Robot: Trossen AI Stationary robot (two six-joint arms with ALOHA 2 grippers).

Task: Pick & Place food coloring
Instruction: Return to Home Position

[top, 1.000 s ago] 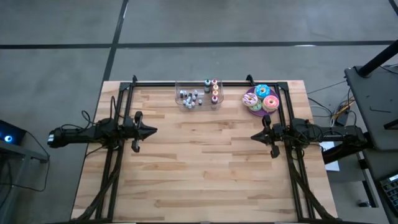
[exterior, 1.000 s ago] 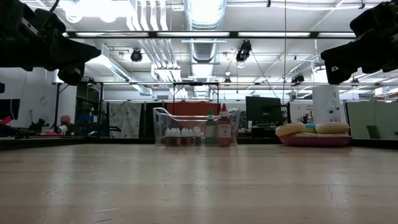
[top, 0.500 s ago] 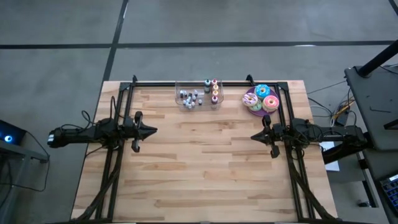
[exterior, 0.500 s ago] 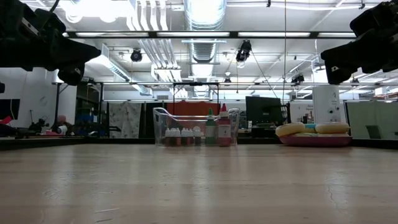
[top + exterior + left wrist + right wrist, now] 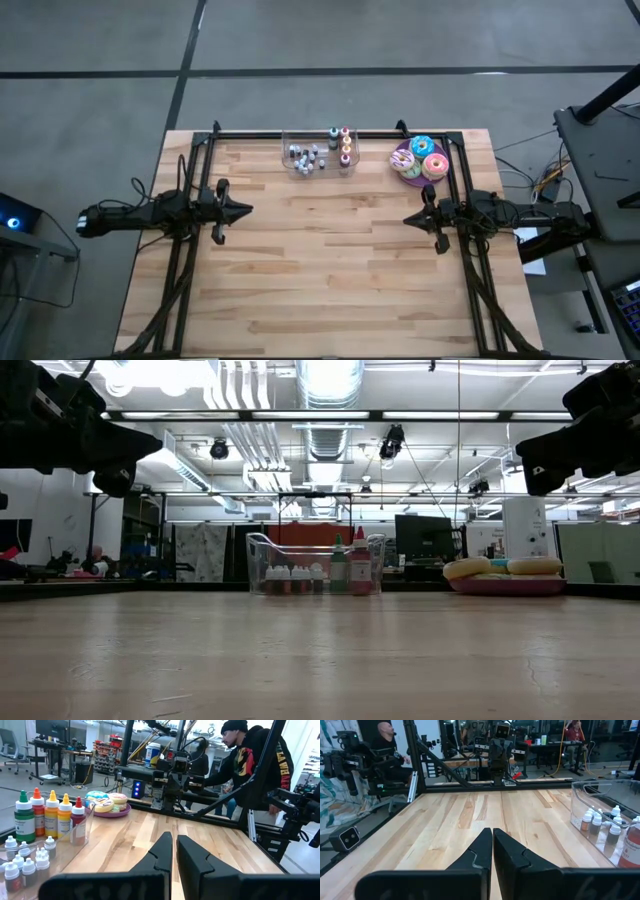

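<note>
Well, the food coloring stands inside the transparent bin at the far edge of the tabletop. The left hand hangs well apart from the bin on the left arm's side, fingers pressed together on nothing. The right hand mirrors it on the bin's other side, likewise pressed together and empty. To park well, I'd say settle both arms gently, raised and well away from the bin.
</note>
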